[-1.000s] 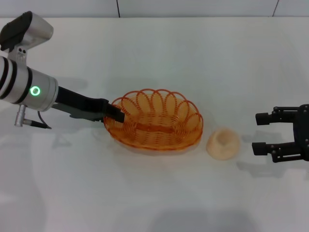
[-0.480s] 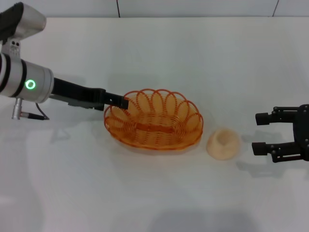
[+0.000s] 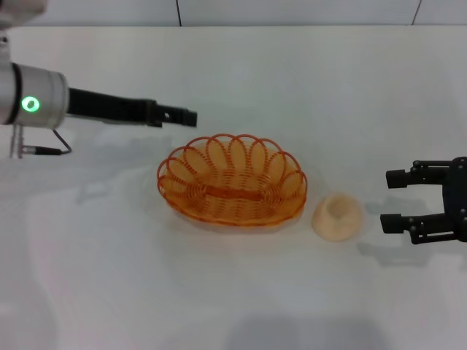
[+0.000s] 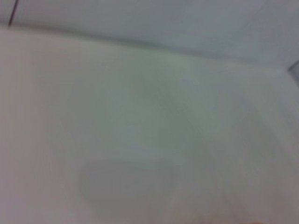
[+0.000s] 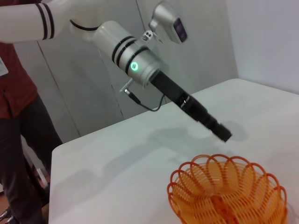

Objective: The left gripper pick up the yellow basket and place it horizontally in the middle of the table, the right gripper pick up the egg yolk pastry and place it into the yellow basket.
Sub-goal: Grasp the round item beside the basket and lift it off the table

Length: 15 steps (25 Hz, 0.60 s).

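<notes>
Orange basket [image 3: 232, 181] upright near mid-tabletop [image 3: 233, 292], egg yolk pastry [image 3: 338, 216] just beside its right end. Left gripper [image 3: 186, 116] raised above and behind basket's left rim, holding nothing; jaw gap cannot be told. Right gripper [image 3: 392, 200] right of pastry, jaws apart, empty.

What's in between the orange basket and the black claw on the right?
The small cream dome-shaped egg yolk pastry, on the head view, sits between the orange-yellow wire basket and the right gripper.
</notes>
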### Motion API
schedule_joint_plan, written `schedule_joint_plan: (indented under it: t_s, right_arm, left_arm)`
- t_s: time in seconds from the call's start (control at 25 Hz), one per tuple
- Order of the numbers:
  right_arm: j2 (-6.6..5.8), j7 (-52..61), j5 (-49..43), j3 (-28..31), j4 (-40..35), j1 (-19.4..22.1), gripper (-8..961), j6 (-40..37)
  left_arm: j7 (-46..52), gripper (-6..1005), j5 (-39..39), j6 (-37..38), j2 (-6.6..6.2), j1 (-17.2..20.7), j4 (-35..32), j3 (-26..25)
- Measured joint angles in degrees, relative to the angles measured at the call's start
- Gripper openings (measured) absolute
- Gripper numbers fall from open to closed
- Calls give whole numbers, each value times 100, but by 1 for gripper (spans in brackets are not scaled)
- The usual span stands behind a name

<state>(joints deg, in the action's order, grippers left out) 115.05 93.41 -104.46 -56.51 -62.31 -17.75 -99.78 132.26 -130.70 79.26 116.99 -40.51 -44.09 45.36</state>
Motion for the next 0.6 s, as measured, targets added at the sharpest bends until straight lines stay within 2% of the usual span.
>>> schedule_joint_plan:
  t_s: [0.28, 0.44, 0.6]
  right_arm:
    - [0, 18, -5, -1, 8, -1, 758, 31]
    - [0, 32, -7, -5, 8, -7, 757, 83]
    - [0, 41, -14, -32, 9, -50, 757, 98]
  left_arm:
    - [-697, 883, 951, 458, -93, 490, -612, -1]
    - [-1292, 881, 1483, 1195, -266, 666, -810, -8]
    - [-1507, 879, 1650, 1763, -457, 822, -1105, -16]
